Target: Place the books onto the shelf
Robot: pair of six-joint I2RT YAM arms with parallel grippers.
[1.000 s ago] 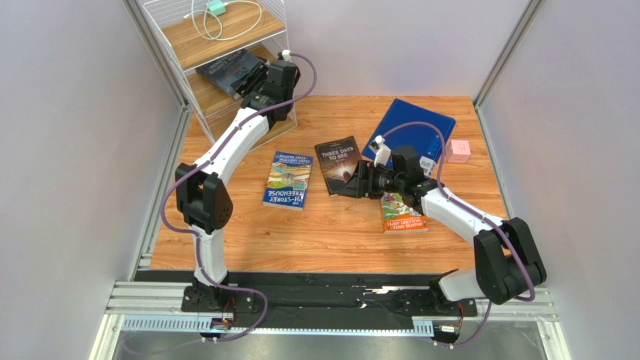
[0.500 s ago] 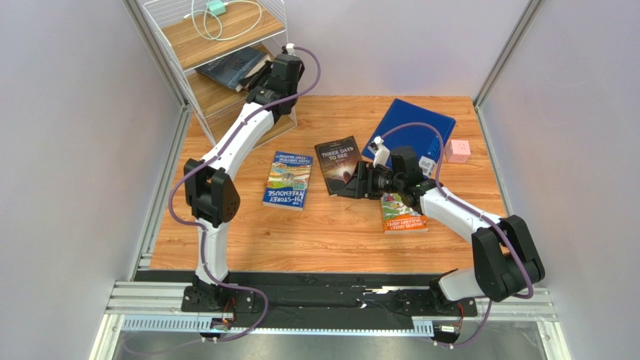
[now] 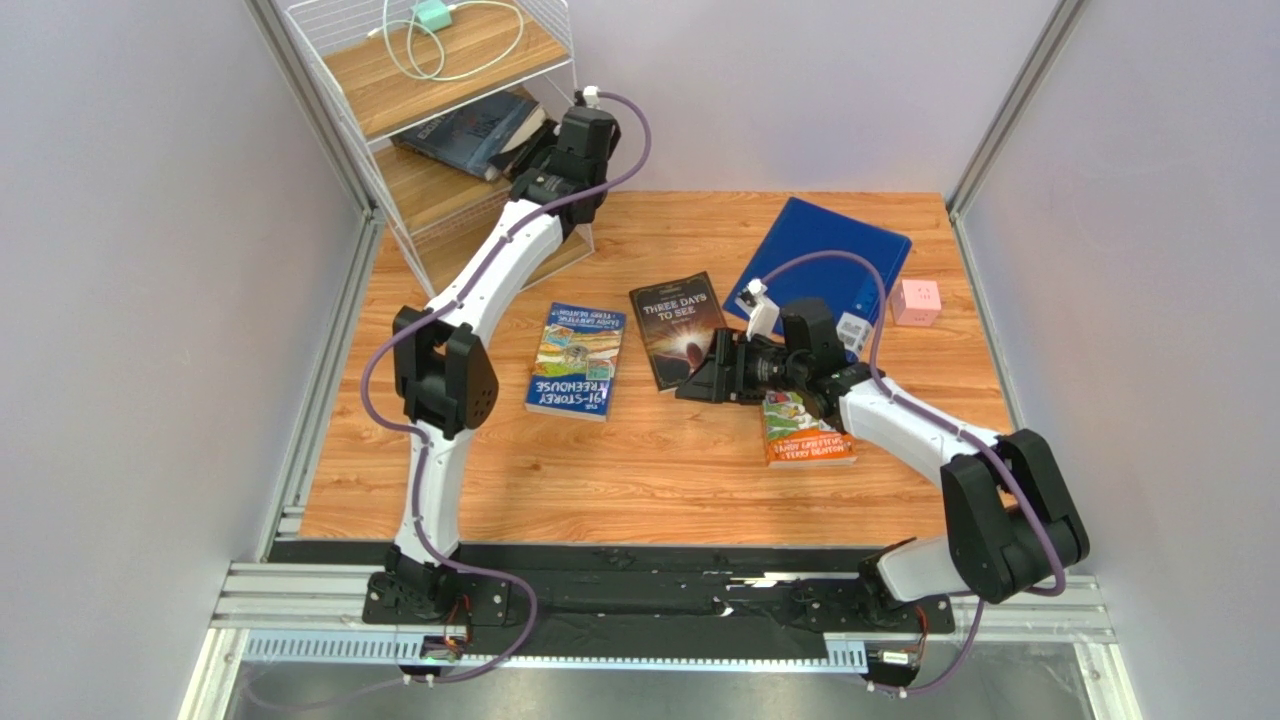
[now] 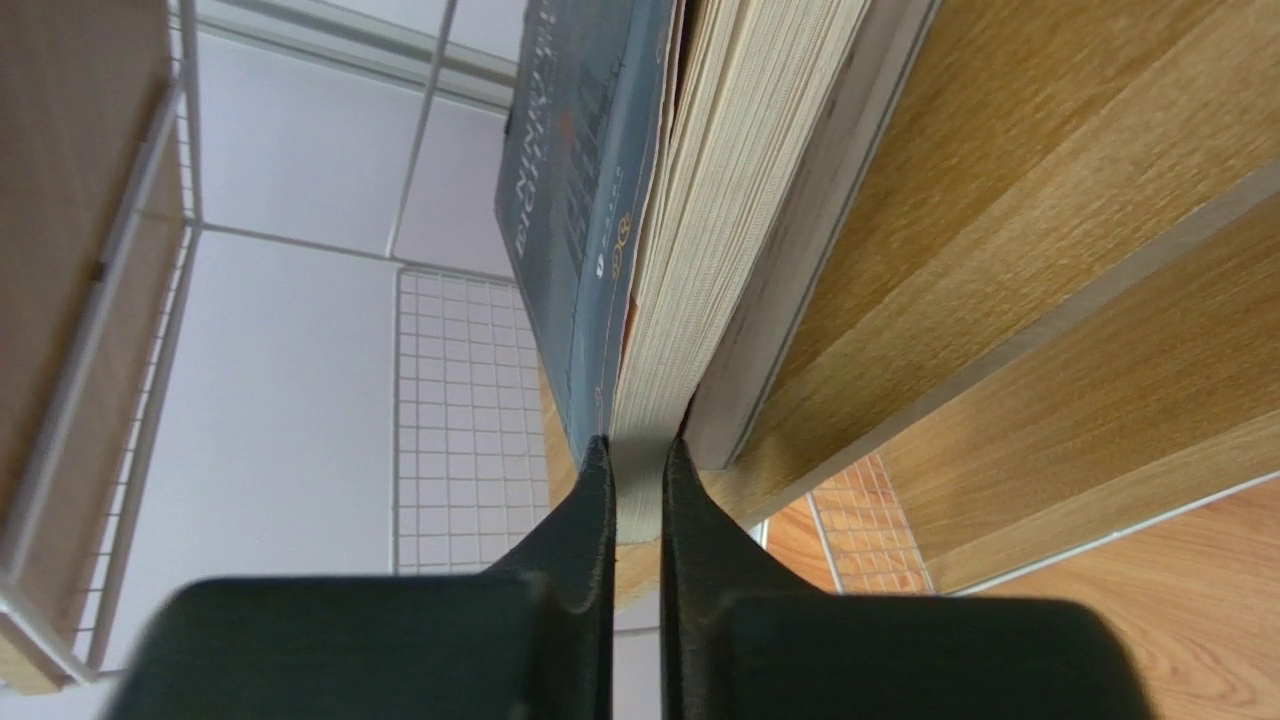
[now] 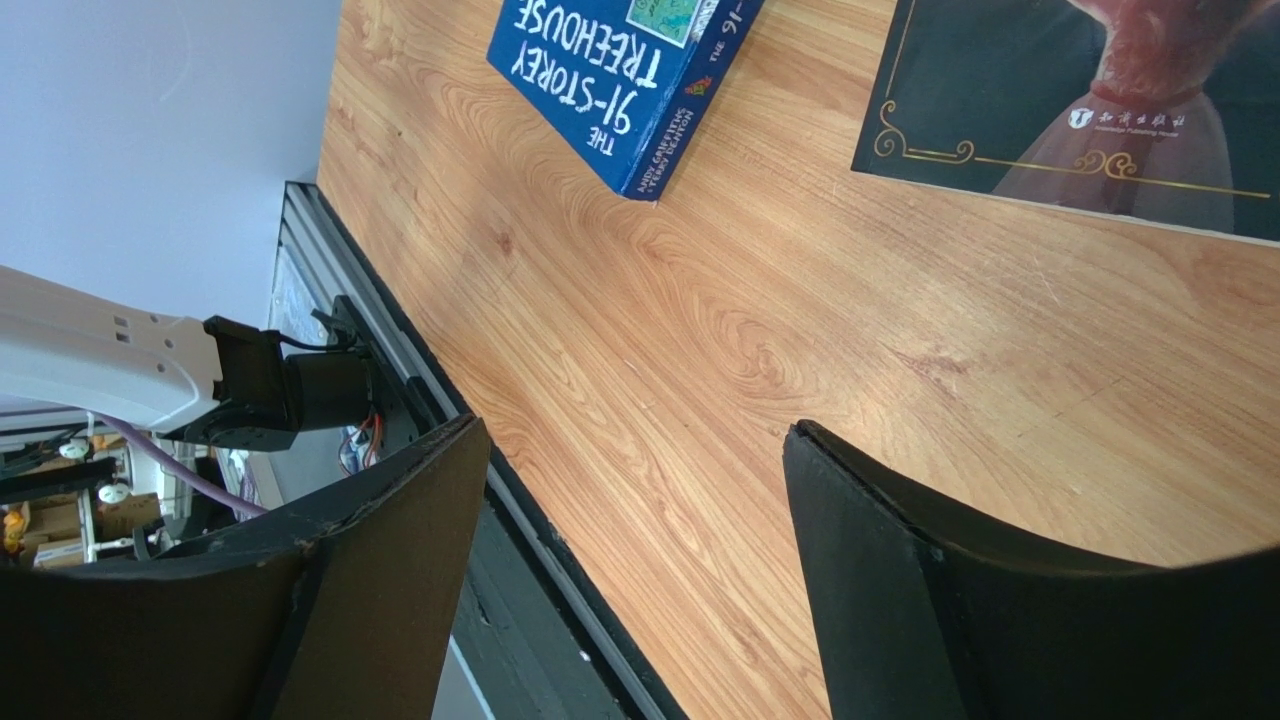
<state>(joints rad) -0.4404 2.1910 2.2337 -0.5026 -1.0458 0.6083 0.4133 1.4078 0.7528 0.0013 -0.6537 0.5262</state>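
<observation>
- Reaching far and left, the left arm stretches almost straight from its base to the shelf (image 3: 425, 192), with the left gripper (image 3: 535, 149) at the right-hand opening of the middle level.
- The dark book (image 3: 469, 132) lies flat on that middle board. Its long axis runs left from the fingertips into the shelf, so it sits straight ahead of the left gripper.
- The left wrist view shows the left gripper (image 4: 639, 468) clenched, its tips meeting the near corner of the dark book (image 4: 579, 195) at the page edges. Whether any pages are nipped, I cannot tell.
- My judgement: a push along that axis would seat the book deeper.
- The right gripper (image 3: 703, 375) hovers spread wide and empty over the bench (image 3: 631, 465), the arm bent low, just near of "Three Days to See" (image 3: 679, 323).
- The blue Treehouse book (image 3: 576, 360) lies to its left, and the orange one (image 3: 807, 435) is partly under the right forearm.
</observation>
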